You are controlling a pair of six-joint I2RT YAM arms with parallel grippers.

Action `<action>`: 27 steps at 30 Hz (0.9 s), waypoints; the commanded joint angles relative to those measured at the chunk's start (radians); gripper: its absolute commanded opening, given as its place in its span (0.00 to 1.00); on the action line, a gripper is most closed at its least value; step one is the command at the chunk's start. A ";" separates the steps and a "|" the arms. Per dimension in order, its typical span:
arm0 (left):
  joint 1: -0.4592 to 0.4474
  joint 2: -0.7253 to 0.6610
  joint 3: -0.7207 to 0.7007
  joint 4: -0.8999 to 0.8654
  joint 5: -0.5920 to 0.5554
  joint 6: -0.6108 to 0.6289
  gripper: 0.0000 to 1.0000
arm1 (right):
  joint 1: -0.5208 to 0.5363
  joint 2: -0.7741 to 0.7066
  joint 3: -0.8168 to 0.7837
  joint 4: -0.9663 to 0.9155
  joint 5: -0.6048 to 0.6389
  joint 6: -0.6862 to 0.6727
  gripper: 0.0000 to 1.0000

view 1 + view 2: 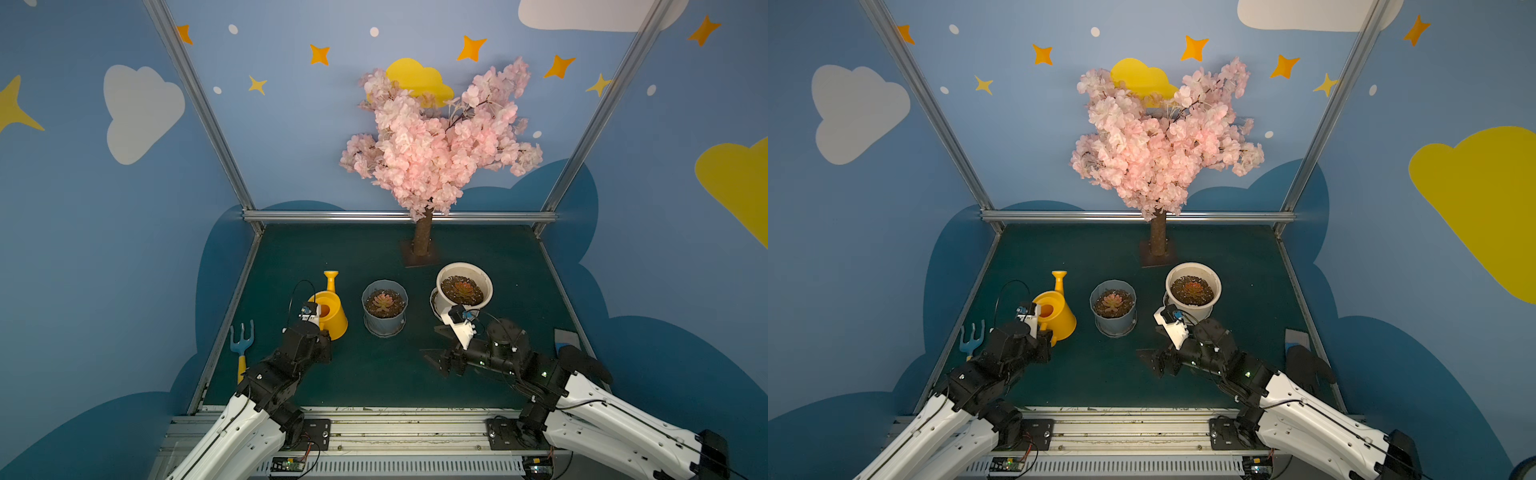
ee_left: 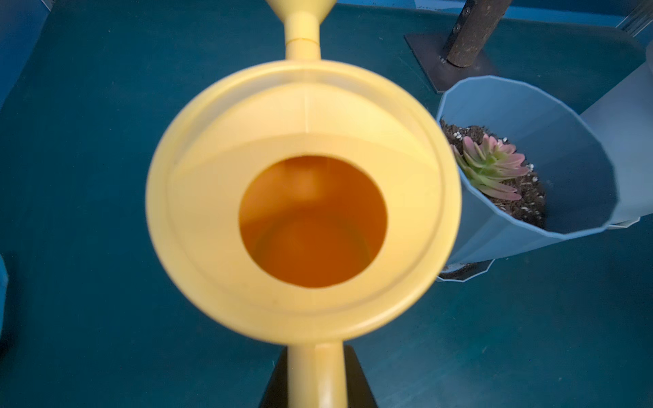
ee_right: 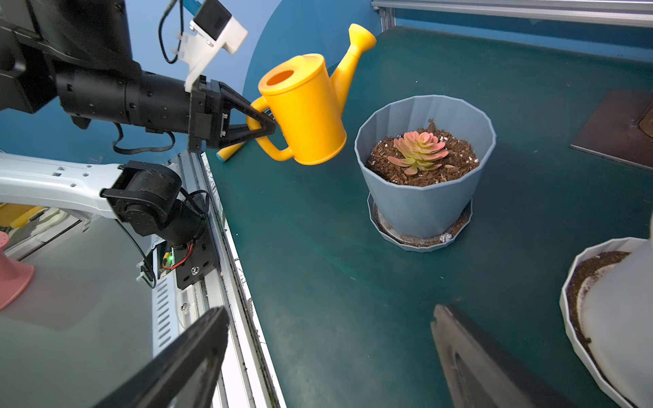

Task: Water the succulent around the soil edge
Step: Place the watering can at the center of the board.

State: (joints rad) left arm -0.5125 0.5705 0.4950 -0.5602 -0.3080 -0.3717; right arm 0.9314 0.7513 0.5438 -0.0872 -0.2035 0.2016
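Gripping a watering can (image 3: pixel 307 109) by its looped handle with the left gripper (image 3: pixel 270 125), black wedge fingers pinched narrow on the loop; smooth glossy yellow plastic, tapered round body, round fill hole on top, long spout with flared tip aimed toward 12 o'clock in both top views; seemingly held clear of the mat (image 3: pixel 318 282), base slightly tipped. At 3 o'clock of the can, just beside it but apart: a faceted blue-grey plastic pot (image 3: pixel 424 201) on a matching saucer (image 3: pixel 420 242); inside, coarse dark crumbly soil (image 3: pixel 459 164) with white specks; in its middle a succulent (image 3: pixel 418 150), fleshy pointed leaves in a rosette, pink tips, green heart. At 2 o'clock of that pot, a round white pot (image 1: pixel 464 266) with similar soil and a second succulent (image 1: pixel 462 287). Spread wide: the right gripper (image 3: pixel 328 314), low over the mat at 4 o'clock of the blue-grey pot. At 12 o'clock on the mat, a fake tree (image 1: pixel 436 145); rough brown trunk, fluffy pink blossoms, flat plate base. At 8 o'clock, by the mat's edge, a blue three-pronged rake (image 1: pixel 241 347) with yellow handle. Dark green matte mat.
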 commanded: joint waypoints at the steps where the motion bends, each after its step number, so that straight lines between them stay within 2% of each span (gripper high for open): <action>1: -0.009 -0.004 -0.030 0.102 -0.013 -0.036 0.03 | 0.007 -0.017 -0.008 0.018 0.002 -0.008 0.95; 6: -0.014 0.004 -0.109 0.173 0.012 -0.051 0.03 | 0.009 -0.022 -0.007 0.014 0.005 -0.010 0.95; 14: -0.024 0.083 -0.128 0.199 0.003 -0.029 0.03 | 0.010 -0.015 -0.007 0.008 0.014 -0.012 0.95; 19: -0.028 0.086 -0.121 0.192 -0.010 -0.033 0.18 | 0.010 -0.010 -0.007 0.008 0.019 -0.013 0.95; 21: -0.030 0.078 -0.121 0.186 -0.019 -0.034 0.31 | 0.011 -0.009 -0.007 0.008 0.021 -0.013 0.95; 27: -0.046 0.059 -0.102 0.153 -0.033 -0.045 0.54 | 0.010 -0.010 -0.007 0.007 0.029 -0.017 0.95</action>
State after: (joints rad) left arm -0.5480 0.6418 0.3672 -0.4000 -0.3225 -0.4107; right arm 0.9379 0.7437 0.5438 -0.0872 -0.1852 0.2001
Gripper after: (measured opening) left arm 0.528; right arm 0.953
